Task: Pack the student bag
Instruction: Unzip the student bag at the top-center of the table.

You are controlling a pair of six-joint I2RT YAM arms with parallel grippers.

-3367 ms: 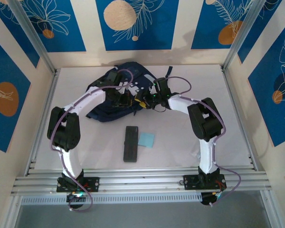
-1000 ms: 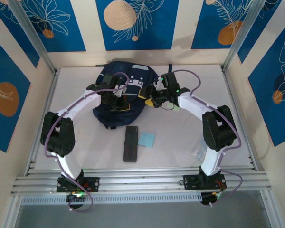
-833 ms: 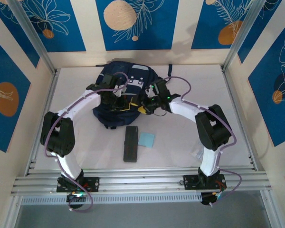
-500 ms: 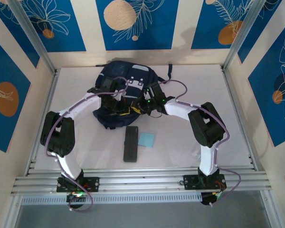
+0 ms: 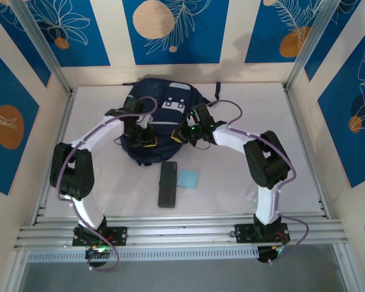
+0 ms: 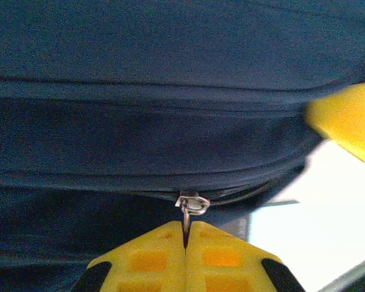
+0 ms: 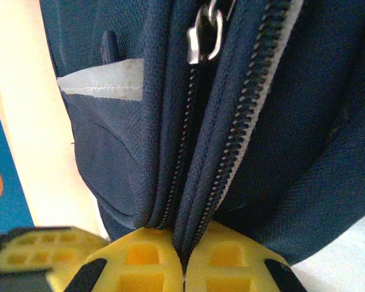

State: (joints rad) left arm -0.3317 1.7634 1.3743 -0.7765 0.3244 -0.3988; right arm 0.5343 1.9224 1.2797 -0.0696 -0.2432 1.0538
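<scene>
The student bag, dark navy with a white patch, lies at the back of the white table. My left gripper is at its near edge, shut on a small metal zipper pull; the yellow fingertips meet with the pull's tab pinched between them. My right gripper sits just right of it, shut on the bag's zippered fabric edge. In the right wrist view a second metal slider hangs farther along the zipper track.
A black oblong case and a light blue square note lie on the table in front of the bag, between the two arms. Metal frame rails and patterned blue walls enclose the table.
My right gripper swung left from beside the bag onto its near edge and closed on the fabric. My left gripper stayed shut on the zipper pull and shifted slightly left.
</scene>
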